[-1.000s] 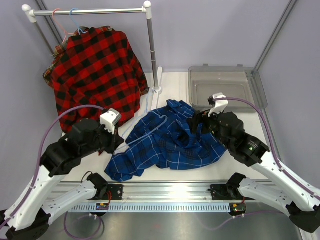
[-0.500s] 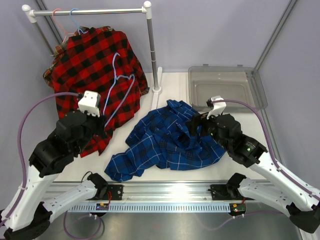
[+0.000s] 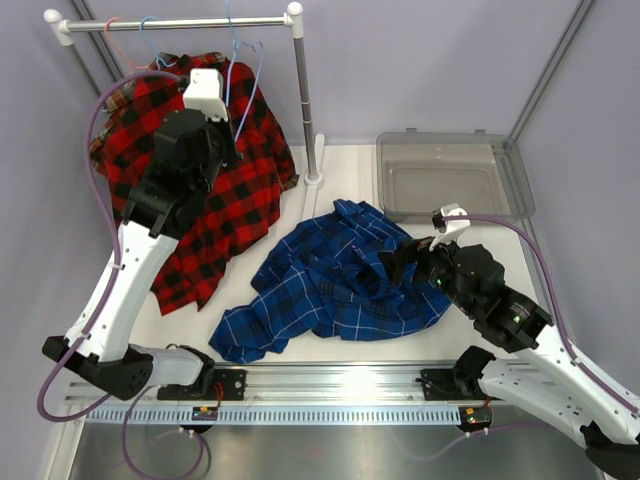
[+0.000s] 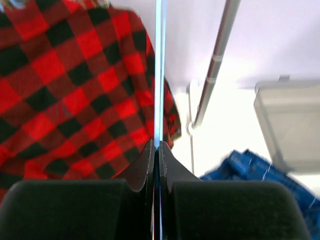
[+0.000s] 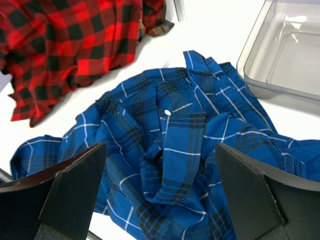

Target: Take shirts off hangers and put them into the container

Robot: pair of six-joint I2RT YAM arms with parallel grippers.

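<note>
The blue shirt lies crumpled on the table in the middle of the overhead frame. It is off any hanger and outside the container, whose near left corner sits just beside the shirt's collar end. The right gripper hangs over the shirt's right side with its jaws spread wide. Its wrist view shows cloth below and between the fingers, none of it pinched.

At the upper left, the left gripper is clamped tight on the thin wire of a light blue hanger. It is held high in front of the red-and-black shirt, which drapes down from the rack rail.

A strip of bare table runs between the red shirt's hem and the blue heap. The heap's lower left corner comes close to the table's front edge. The rack pole stands upright at top centre, between the red shirt and the container.

Only the overhead view shows the blue hanger's top reaching the rail (whether its hook sits over the bar I cannot tell). It also shows a pink hanger hook at the rail's left end, and a sliver of brownish plaid behind the red shirt. The left wrist view shows the grip itself most closely, with the wire running straight up out of the closed fingertips.
</note>
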